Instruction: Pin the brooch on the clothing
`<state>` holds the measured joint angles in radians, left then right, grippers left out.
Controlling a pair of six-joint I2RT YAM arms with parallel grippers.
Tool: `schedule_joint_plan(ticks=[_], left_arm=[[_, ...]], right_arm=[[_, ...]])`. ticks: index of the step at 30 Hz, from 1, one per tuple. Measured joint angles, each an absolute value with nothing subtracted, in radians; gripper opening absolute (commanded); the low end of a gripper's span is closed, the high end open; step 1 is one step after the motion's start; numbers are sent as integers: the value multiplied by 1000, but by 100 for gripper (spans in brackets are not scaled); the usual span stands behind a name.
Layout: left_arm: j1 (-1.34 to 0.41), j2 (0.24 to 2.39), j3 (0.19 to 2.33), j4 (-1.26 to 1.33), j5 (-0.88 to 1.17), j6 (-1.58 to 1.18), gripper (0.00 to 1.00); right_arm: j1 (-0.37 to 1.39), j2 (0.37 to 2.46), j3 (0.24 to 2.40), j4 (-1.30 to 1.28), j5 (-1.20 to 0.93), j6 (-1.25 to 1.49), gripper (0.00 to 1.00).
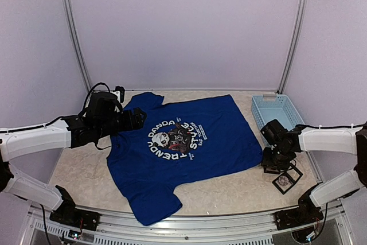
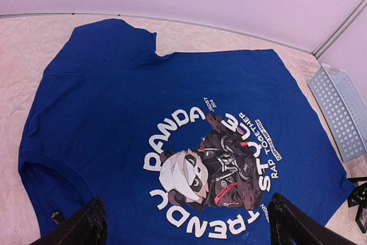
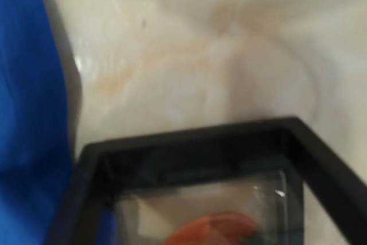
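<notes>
A black-framed clear case (image 3: 189,142) at the lower right of the frame holds something orange and green (too blurred to name). A light-blue basket (image 1: 274,97) sits just above it. The blue T-shirt (image 1: 218,136) lies flat mid-worktop (image 1: 74,170), printed "TRENDY PANDA STYLE" and "RAP TOGETHER". The left pincer (image 2: 186,213) hangs released over it. The right pincer (image 1: 279,162) is over the case; I cannot tell its grip.

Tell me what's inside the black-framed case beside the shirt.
Inside the black-framed case, through its clear lid, an orange-red shape with some green shows. It is too blurred to identify, and its lower part runs off the picture.
</notes>
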<state>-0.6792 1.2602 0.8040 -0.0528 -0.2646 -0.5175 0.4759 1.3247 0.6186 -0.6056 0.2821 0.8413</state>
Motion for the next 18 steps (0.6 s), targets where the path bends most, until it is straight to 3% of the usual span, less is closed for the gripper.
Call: schedule_joint_plan(ticks=[13, 18], left_arm=[[-673, 1261, 804, -52, -247, -516, 92], [-673, 1261, 804, -52, -247, -514, 92]], right_arm=[[443, 1354, 622, -567, 308, 794, 62], [434, 1367, 614, -543, 307, 778, 48]])
